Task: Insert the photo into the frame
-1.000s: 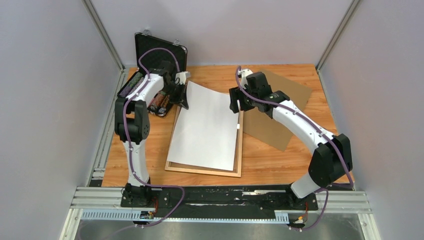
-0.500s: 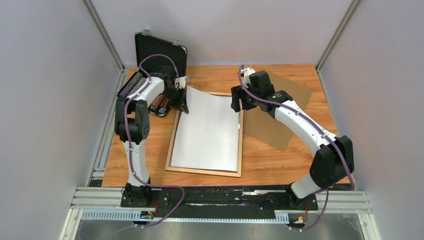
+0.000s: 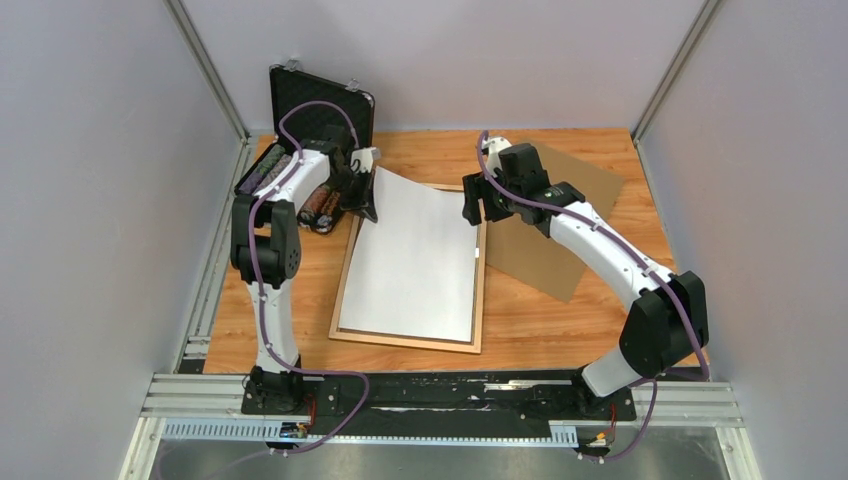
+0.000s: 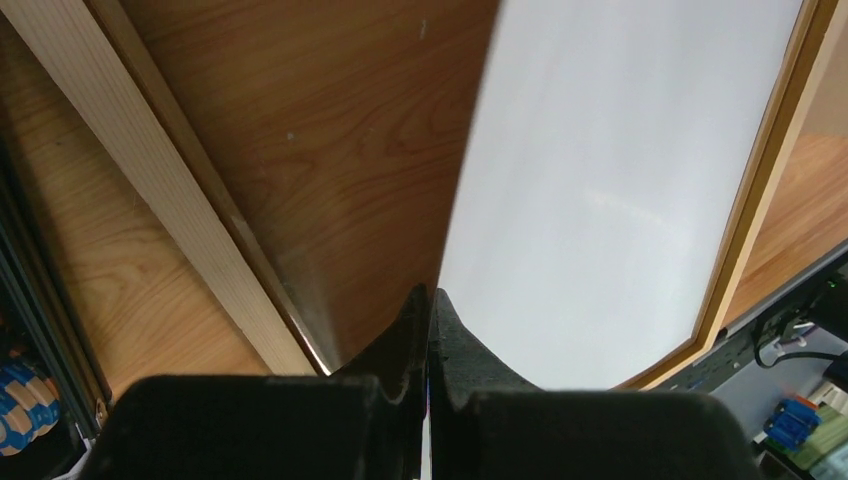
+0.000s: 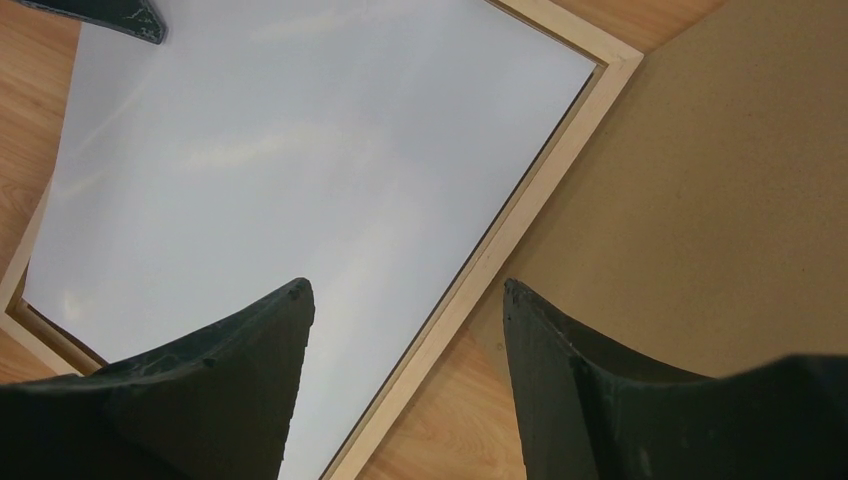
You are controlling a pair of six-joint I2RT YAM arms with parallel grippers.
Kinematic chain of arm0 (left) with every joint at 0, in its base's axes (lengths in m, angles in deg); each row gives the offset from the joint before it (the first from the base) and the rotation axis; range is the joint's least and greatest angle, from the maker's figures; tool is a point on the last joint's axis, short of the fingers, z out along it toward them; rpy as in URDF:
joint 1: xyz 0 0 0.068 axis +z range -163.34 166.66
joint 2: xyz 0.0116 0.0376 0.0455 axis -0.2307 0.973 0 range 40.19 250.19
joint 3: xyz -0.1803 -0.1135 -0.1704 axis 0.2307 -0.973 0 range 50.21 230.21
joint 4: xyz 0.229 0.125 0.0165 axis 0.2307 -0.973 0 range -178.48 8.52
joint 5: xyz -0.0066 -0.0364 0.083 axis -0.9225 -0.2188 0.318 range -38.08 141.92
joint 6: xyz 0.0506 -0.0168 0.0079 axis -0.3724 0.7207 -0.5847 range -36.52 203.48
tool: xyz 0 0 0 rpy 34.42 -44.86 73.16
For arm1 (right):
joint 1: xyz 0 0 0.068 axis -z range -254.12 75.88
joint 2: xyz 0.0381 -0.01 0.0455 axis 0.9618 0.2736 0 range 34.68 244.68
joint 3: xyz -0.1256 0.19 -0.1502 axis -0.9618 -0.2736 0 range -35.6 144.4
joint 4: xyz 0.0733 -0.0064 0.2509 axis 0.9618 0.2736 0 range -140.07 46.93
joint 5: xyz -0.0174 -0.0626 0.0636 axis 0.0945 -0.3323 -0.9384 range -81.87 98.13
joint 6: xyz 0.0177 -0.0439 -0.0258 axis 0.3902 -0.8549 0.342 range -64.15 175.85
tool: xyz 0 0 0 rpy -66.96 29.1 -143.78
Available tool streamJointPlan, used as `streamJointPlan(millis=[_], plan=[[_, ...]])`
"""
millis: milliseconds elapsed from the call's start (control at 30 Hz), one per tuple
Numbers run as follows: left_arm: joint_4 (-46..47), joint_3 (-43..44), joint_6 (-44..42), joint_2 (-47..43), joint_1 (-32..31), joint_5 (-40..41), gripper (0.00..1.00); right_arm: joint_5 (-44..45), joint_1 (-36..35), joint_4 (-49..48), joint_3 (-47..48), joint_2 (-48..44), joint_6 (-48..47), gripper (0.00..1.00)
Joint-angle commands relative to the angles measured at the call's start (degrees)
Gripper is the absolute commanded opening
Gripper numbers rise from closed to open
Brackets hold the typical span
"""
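The photo (image 3: pixel 415 255) lies white back up inside the light-brown wooden frame (image 3: pixel 405 342) in the middle of the table. My left gripper (image 3: pixel 368 205) is shut on the photo's far-left corner and holds that corner raised above the frame's rail. In the left wrist view the jaws (image 4: pixel 430 292) pinch the sheet's edge, with the photo (image 4: pixel 620 180) to the right and the frame's rail (image 4: pixel 150 170) to the left. My right gripper (image 3: pixel 472 210) is open and empty over the frame's far-right rail (image 5: pixel 520 225), with one finger over the photo (image 5: pixel 300 150).
A brown backing board (image 3: pixel 560 220) lies right of the frame, partly under my right arm, and shows in the right wrist view (image 5: pixel 720 180). An open black case (image 3: pixel 320 105) with small items stands at the far left, behind my left gripper.
The photo has shifted right off the frame's left rail and now lies within the frame. My left gripper still holds the far-left corner. The right gripper has barely moved.
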Motion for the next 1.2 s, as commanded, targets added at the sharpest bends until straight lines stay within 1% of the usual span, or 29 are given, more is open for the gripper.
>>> streamJointPlan(millis=[0, 400, 767, 833, 967, 1033, 1067, 1100, 1133, 1167], plan=[[-0.1, 3.02, -1.57, 1.02, -0.41, 1.45, 0.0, -0.7, 0.36, -2.33, 0.09, -2.26, 0.15, 0.68], [0.17, 3.21, -0.9, 1.27, -1.4, 0.62, 0.0, -1.22, 0.72, -2.33, 0.0, -2.03, 0.32, 0.68], [0.22, 3.87, -1.04, 2.05, -1.65, 1.73, 0.0, -1.75, 1.29, -2.68, -0.69, -2.47, 0.56, 0.69], [0.19, 4.04, -1.09, 2.0, -1.65, 2.25, 0.02, -1.8, 1.34, -2.68, -0.77, -2.54, 0.59, 0.69], [-0.24, 4.54, -1.3, 1.88, -1.65, 3.48, 0.14, -2.0, 1.42, -2.68, -0.78, -2.44, 0.67, 0.69], [-0.36, 4.68, -1.31, 1.88, -1.65, 4.05, 0.22, -1.95, 1.41, -2.69, -0.78, -2.4, 0.67, 0.69], [-0.41, 4.7, -1.33, 1.81, -1.65, 4.46, 0.29, -2.09, 1.42, -2.64, -0.78, -2.42, 0.67, 0.69], [-0.42, 4.76, -1.35, 1.77, -1.65, 4.64, 0.32, -2.1, 1.41, -2.68, -0.82, -2.45, 0.67, 0.69], [-0.51, 4.82, -1.4, 1.76, -1.67, 5.15, 0.38, -2.08, 1.41, -2.69, -0.78, -2.47, 0.67, 0.69], [-0.55, 4.96, -1.41, 1.69, -1.66, 5.43, 0.41, -2.06, 1.42, -2.69, -0.78, -2.44, 0.69, 0.69]])
